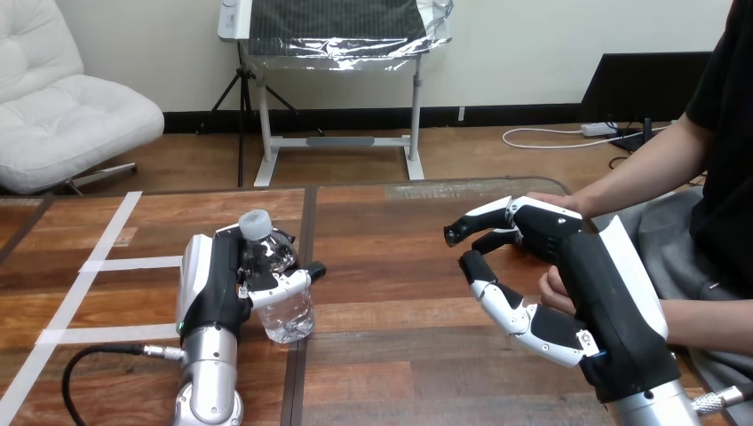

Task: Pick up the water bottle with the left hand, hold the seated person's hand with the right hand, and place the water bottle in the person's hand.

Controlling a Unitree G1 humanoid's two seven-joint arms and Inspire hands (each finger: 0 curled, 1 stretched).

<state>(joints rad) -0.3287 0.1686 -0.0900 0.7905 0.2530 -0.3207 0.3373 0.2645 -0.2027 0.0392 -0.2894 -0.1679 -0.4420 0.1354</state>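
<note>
At the left of the wooden table (400,355), head view: the water bottle (291,315) is seen upright, cap (256,222) uppermost, its base low over the boards and just beside the dark seam (306,266) that runs between two table panels. Whether the base rests on the wood cannot be told. The bottle is grasped by the left hand (213,284), whose fingers are wrapped round its upper half from the left, though the shoulder shows plainly below the cap. The bottle is clear, ribbed plastic, rounded at the base; the cap is pale and translucent. Strips of white tape (133,264) are laid flat across the boards further left, well apart from the bottle.

At the right of the table, same view: the right hand (586,266) is held on edge, its fingers (487,213) stretched leftward with only a slight bend, its thumb (497,302) spread below them. Nothing is gripped; the hand is released. The person's farther hand (552,201) is partly covered by the white back shell and lies at the table's far right edge. The person's nearer hand (552,288) is glimpsed just behind the palm, beside the thumb's base; contact cannot be judged. A wide stretch of bare, glossy wood separates the bottle from both of the person's hands.
</note>
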